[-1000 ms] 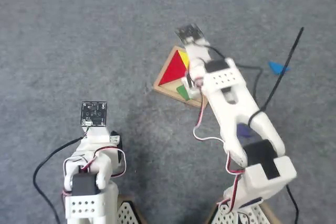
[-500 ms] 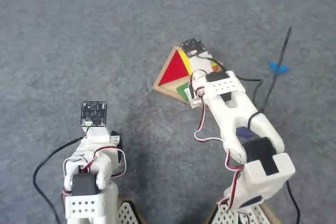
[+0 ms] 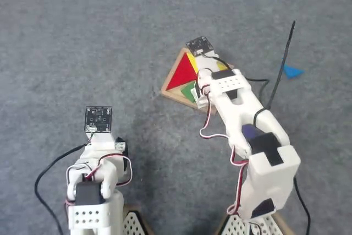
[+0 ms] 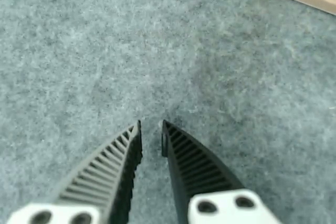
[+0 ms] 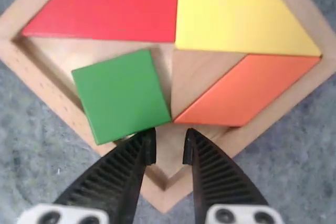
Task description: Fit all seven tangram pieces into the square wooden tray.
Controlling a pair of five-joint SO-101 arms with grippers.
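The square wooden tray [image 5: 52,95] holds a red triangle [image 5: 113,3], a yellow triangle [image 5: 236,14] and an orange parallelogram [image 5: 247,90]. A green square [image 5: 121,95] lies in it slightly askew, one corner up against the rim. My right gripper [image 5: 169,139] hovers over the tray's near corner beside the green square, its fingers a narrow gap apart with nothing between them. From above, the right arm [image 3: 225,83] covers part of the tray [image 3: 173,94]. My left gripper [image 4: 151,128] rests low over bare carpet, fingers nearly together and empty.
A blue piece [image 3: 291,71] lies on the grey carpet far to the tray's right. A purple piece [image 3: 250,131] peeks out beside the right arm. A black cable [image 3: 280,70] arcs over that side. The left arm [image 3: 96,158] stands at the front left.
The right arm has lowered a little, its wrist staying over the tray. The left arm has not moved.
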